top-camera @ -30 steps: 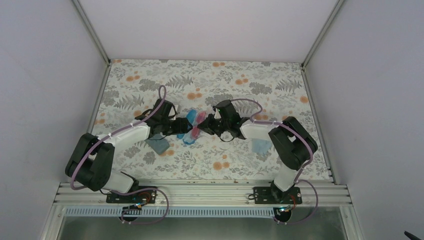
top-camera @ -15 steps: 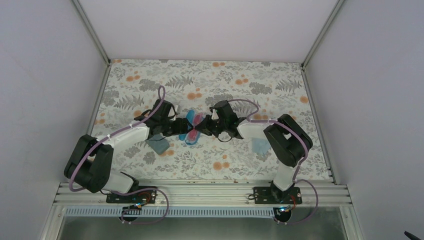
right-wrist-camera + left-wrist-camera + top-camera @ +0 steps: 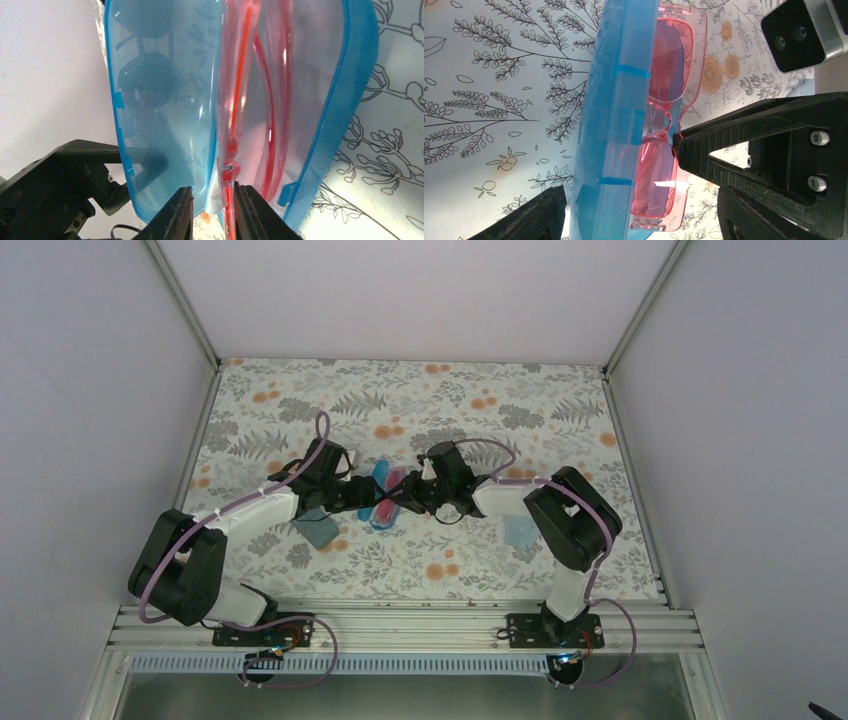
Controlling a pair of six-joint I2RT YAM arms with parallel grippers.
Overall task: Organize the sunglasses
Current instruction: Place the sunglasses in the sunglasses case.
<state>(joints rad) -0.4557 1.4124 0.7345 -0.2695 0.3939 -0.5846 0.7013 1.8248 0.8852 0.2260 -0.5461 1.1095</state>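
- The translucent pink-red plastic sunglasses are between the fingers of the right tool, which is partly open around the frame.
- The pair is between the two half-shells of the clear blue plastic case and is not yet seated.
- The left tool is spread wide around the case's end with nothing clamped. It is probably placed there to brace the case against the push.
- All of this is grouped mid-way across the floral-print surface.
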